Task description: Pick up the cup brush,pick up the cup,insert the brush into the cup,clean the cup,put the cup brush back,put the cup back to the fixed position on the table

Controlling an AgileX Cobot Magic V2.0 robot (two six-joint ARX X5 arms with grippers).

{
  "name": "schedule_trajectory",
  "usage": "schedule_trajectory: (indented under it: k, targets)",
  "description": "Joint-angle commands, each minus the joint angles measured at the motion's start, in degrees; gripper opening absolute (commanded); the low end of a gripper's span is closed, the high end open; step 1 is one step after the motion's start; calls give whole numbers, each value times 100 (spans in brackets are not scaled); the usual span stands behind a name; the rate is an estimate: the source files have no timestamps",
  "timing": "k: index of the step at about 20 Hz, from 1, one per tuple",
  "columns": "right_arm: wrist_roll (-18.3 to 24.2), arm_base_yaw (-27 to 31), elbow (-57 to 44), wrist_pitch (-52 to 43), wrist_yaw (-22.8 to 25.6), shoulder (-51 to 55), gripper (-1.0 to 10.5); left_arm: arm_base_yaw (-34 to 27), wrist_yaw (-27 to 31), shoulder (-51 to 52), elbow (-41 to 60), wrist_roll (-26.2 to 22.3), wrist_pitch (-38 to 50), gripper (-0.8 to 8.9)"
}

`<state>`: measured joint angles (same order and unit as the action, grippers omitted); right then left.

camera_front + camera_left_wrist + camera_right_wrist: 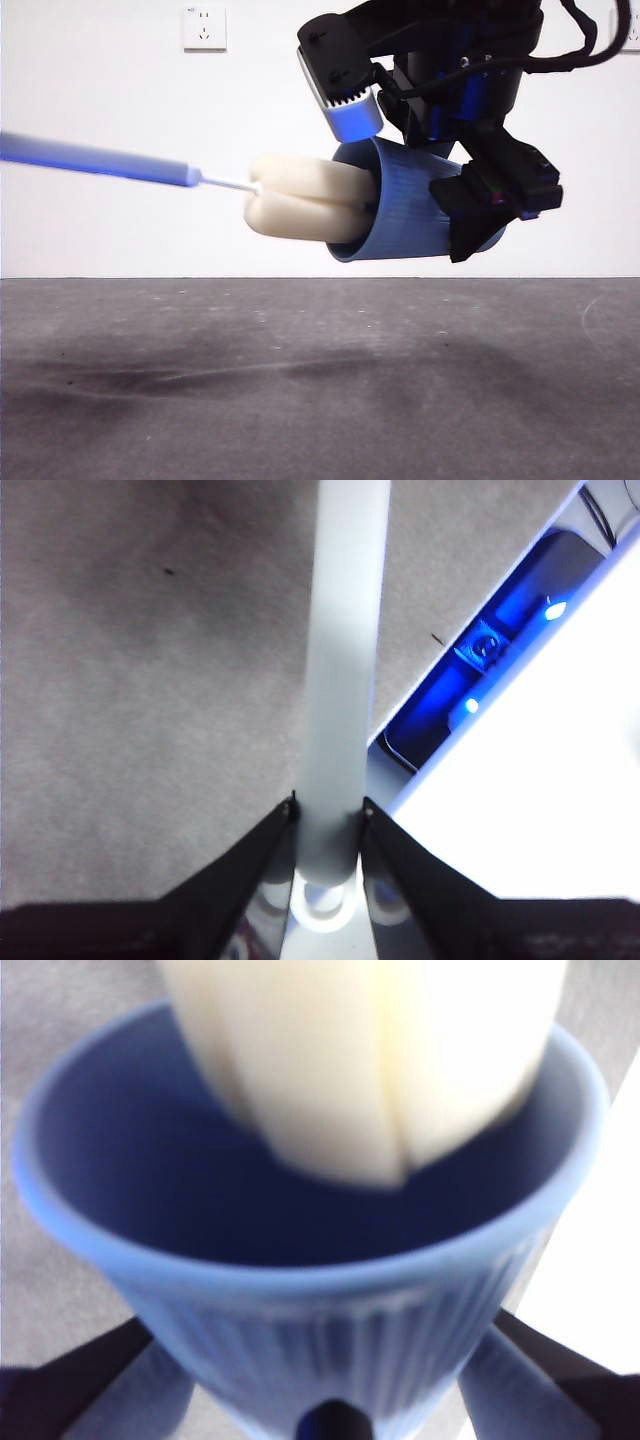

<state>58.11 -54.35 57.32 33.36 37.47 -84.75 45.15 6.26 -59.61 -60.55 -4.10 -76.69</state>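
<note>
1. The right gripper hangs in the air above the table, coming down from the upper right of the front view, its black jaws pinching the cup near the base.
2. The cup lies on its side in that grip, well clear of the table, its mouth facing the left of the front view.
3. The brush is held roughly level, also off the table; its cream sponge head sits partly inside the cup's mouth, with the rest still outside.
4. In the right wrist view the cup fills the picture, its ribbed wall between the two jaws, and the brush head pokes into the blue interior.
5. The left gripper has its jaws pressed against the brush handle, one on each side.
6. From the front, the handle runs out past the left edge, so the left gripper stays out of sight there.
</note>
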Motion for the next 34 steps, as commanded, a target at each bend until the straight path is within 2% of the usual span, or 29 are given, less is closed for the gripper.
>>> schedule_trajectory:
  k: [1,4,6,11,13,16,18,20,22,28,34]
  targets:
    - [-424,-2,20,15,-2,-33,-17,-28,109,295,9,455,-315,-9]
    - [-863,-2,20,13,4,-33,-17,-28,98,632,9,691,-315,-9]
    - [-1335,4,20,15,4,-28,-17,-28,101,841,13,876,-315,-9]
    - [-2227,85,20,11,4,101,-17,-28,116,1207,17,1064,-319,-9]
    - [-2754,114,20,15,2,216,-17,-28,264,1285,17,1222,-319,-9]
    - [-3770,114,20,15,-48,503,-17,-28,791,1303,22,1574,-282,-9]
    - [-4439,114,20,13,-356,774,-17,-28,1071,1298,39,1941,-72,-9]
    - [-5167,114,20,-7,-850,1119,-17,-28,1045,1292,144,2262,400,-9]
    - [-5622,114,20,-94,-1152,1438,-17,-28,1038,1281,323,2535,949,-9]
    - [-6347,111,20,-291,-1808,2798,-17,-66,1327,446,935,3307,2868,-9]
    - [-6373,111,20,-87,-1808,3832,-17,-409,1174,-1121,942,3501,4070,-9]
